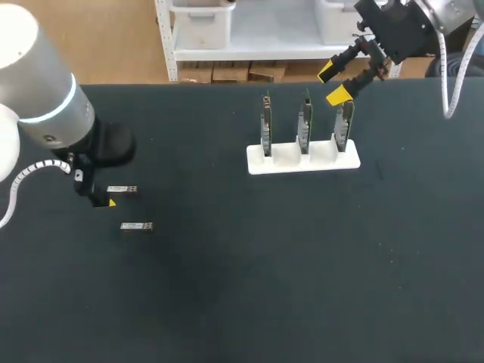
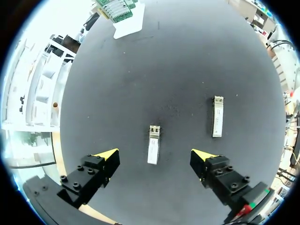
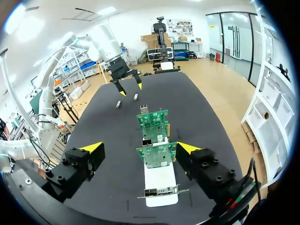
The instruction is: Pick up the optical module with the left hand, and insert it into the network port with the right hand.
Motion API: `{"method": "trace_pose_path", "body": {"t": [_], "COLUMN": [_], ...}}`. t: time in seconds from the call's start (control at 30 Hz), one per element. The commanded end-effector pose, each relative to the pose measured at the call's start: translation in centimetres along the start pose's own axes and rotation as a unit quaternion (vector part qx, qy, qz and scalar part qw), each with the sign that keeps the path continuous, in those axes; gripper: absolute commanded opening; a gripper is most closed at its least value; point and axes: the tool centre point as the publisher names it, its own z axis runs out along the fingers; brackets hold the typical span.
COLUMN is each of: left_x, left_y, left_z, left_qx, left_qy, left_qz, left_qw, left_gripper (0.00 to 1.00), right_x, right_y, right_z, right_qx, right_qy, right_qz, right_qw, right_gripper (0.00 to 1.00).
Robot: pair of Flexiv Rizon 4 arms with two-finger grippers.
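Progress: nothing is done yet, as I judge it. The module (image 2: pixel 153 144) is still to be picked up, passed across and pushed into a port (image 3: pixel 143 109).
Surface: dark and matte (image 1: pixel 242 302), carrying everything named here.
Stand: a white block (image 1: pixel 302 160) toward the far side, with three green circuit boards (image 1: pixel 304 125) upright in it.
Right end effector: (image 3: pixel 139 148) released and empty, hanging over the stand, nearest the board on my right.
Left end effector: (image 2: pixel 155 156) released, low over the surface, grasping nothing.
Module: lying flat between my left fingers, just ahead of the tips and touched by neither, well apart from the stand.
Second module: (image 2: pixel 217 116) flat on the surface beside the first and a little farther out.
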Motion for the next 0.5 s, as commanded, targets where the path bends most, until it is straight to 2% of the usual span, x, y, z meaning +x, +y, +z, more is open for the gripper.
{"method": "trace_pose_path", "body": {"t": [0.03, 0.5], "left_x": [-0.3, -0.27], "left_y": [0.24, 0.68], "left_z": [0.47, 0.88], "left_qx": [0.004, 0.024], "left_qy": [0.009, 0.029], "left_qz": [0.0, -0.003], "left_qw": [1.0, 0.999], "left_gripper": [1.0, 1.0], "right_x": [0.06, 0.06], "right_y": [0.3, 0.3], "right_z": [0.05, 0.05], "right_qx": [0.004, 0.004], "right_qy": [0.0, 0.0], "right_qz": [0.0, 0.0], "right_qw": [1.0, 1.0], "right_gripper": [1.0, 1.0]}}
